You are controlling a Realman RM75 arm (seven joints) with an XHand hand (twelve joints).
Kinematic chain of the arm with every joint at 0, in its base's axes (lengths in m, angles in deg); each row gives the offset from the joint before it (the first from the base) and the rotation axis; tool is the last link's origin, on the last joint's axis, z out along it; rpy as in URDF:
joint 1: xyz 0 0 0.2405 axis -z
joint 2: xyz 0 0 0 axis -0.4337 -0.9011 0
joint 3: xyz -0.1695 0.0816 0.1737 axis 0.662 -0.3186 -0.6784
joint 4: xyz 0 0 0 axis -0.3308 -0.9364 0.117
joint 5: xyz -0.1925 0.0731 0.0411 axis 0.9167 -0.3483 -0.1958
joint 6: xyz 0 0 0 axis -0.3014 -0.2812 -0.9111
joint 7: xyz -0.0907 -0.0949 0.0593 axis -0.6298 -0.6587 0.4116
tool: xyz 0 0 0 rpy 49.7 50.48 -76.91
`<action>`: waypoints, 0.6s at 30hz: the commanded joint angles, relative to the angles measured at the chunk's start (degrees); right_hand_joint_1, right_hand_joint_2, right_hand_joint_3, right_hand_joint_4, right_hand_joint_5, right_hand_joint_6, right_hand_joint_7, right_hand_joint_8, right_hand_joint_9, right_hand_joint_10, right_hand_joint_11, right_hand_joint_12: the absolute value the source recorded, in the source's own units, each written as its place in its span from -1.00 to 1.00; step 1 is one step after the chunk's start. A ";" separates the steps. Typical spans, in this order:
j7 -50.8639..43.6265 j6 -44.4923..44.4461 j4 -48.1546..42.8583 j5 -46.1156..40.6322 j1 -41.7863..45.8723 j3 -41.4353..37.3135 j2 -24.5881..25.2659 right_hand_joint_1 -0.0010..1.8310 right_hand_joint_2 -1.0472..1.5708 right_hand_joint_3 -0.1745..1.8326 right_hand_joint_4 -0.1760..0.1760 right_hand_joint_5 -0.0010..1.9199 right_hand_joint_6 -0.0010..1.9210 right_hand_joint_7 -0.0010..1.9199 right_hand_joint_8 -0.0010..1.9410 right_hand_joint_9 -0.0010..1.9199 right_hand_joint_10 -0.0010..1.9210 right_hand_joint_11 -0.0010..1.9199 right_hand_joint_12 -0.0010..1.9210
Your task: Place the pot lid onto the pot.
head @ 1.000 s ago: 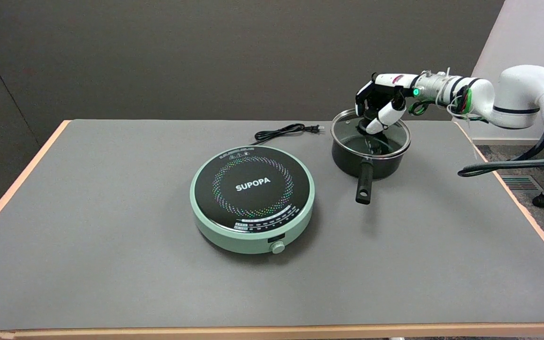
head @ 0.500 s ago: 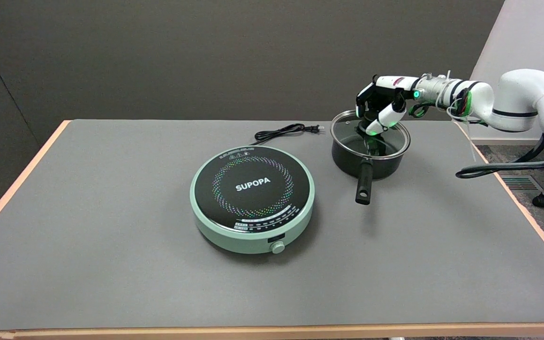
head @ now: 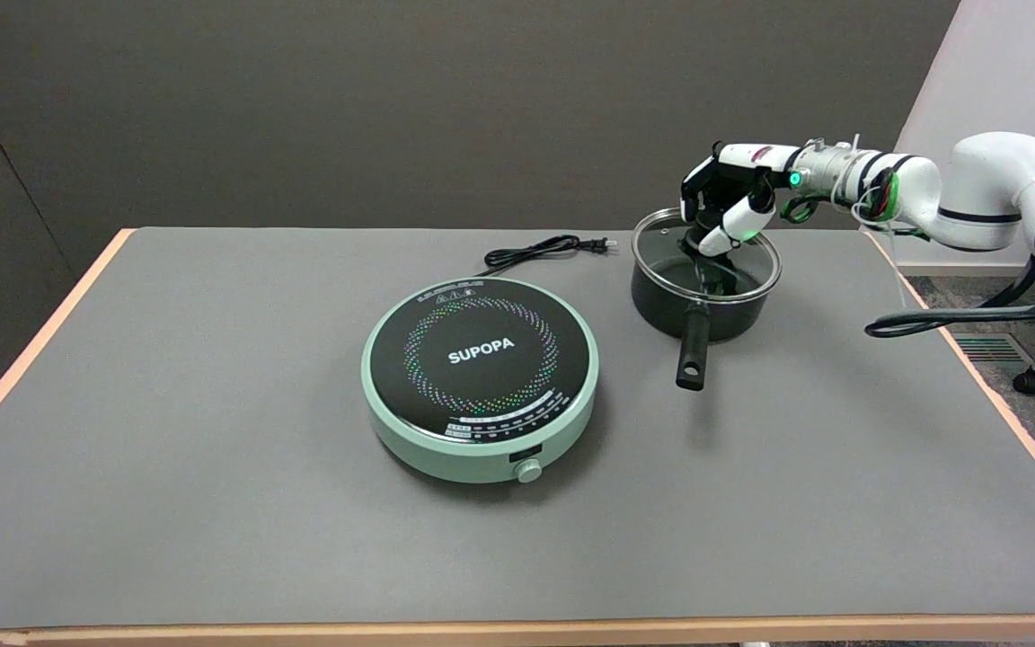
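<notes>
The black pot (head: 702, 301) stands at the table's far right, its long handle (head: 694, 349) pointing toward the near side. The glass pot lid (head: 661, 243) with a steel rim lies on the pot's rim, about level. My right hand (head: 720, 207) reaches in from the right and hangs over the lid's centre. Its fingers curl down around the dark knob (head: 694, 241), and the white thumb sits on the knob's right side. The fingers largely hide the knob, but the hand appears to hold it.
A mint-green induction cooker (head: 480, 377) with a black top sits mid-table, left of the pot. Its black power cord (head: 540, 251) lies coiled behind it. The table's right edge (head: 976, 377) runs close by, with a chair base beyond it.
The hand has shifted a few pixels to the right above the lid. Lid and pot stay where they were.
</notes>
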 commanded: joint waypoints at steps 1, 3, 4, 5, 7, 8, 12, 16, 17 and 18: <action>-0.13 1.94 -3.46 0.06 1.34 -0.61 2.11 0.49 0.49 -0.40 1.00 -0.22 0.15 0.01 0.15 -0.06 0.32 -0.23 0.73; -0.16 2.14 -3.89 0.06 1.75 -0.98 2.43 0.49 0.49 -0.40 1.00 -0.22 0.15 0.01 0.16 -0.06 0.31 -0.23 0.73; -0.16 2.30 -4.01 0.06 1.95 -1.26 2.43 0.49 0.49 -0.40 1.00 -0.22 0.15 0.01 0.16 -0.06 0.32 -0.23 0.73; -0.16 2.60 -4.23 0.10 2.15 -1.59 2.43 0.49 0.49 -0.40 1.00 -0.22 0.15 0.01 0.16 -0.06 0.32 -0.23 0.73; -0.16 2.82 -4.41 0.14 2.30 -1.81 2.47 0.49 0.49 -0.40 1.00 -0.22 0.16 0.01 0.16 -0.06 0.32 -0.23 0.73; -0.16 2.82 -4.53 0.22 2.30 -1.81 2.51 0.49 0.49 -0.40 1.00 -0.22 0.16 0.01 0.16 -0.06 0.32 -0.23 0.73; 0.00 2.82 -4.89 0.78 2.30 -1.81 2.51 0.49 0.49 -0.40 1.00 -0.22 0.15 0.01 0.15 -0.06 0.31 -0.23 0.73; -0.08 2.82 -5.13 0.78 2.30 -1.81 2.43 0.49 0.49 -0.40 1.00 -0.22 0.15 0.01 0.15 -0.06 0.31 -0.23 0.73; -0.13 2.82 -5.21 0.78 2.30 -1.81 2.43 0.49 0.49 -0.40 1.00 -0.22 0.15 0.01 0.15 -0.06 0.31 -0.23 0.73; -0.16 2.82 -5.25 0.87 2.25 -1.81 2.43 0.49 0.49 -0.40 1.00 -0.22 0.15 0.01 0.15 -0.06 0.31 -0.23 0.73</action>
